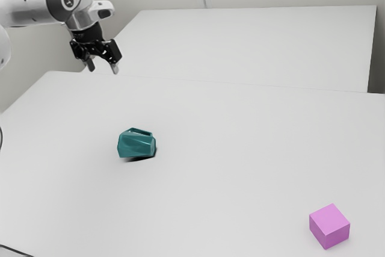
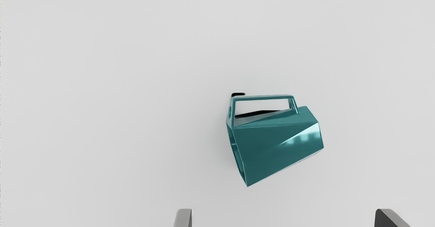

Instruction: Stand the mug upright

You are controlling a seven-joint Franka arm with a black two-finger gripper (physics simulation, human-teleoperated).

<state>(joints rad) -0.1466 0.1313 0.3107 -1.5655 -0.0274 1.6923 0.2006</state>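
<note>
Mug (image 2: pixel 272 145) on its side; mouth (image 2: pixel 236 152) sideways, long axis near level; hand (image 1: pixel 103 70) wide apart.

The wrist view's edge cuts off both fingers (image 2: pixel 183 218), and much of the inside of the mug (image 2: pixel 278 142) is hidden. A thin dark line (image 1: pixel 16 250) (perhaps a cable) is cropped at the exterior view's left.

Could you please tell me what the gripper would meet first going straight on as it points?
Probably the teal mug lying ahead of the open gripper, or the white table just beside it; depth is unclear, so I cannot be sure which.
</note>
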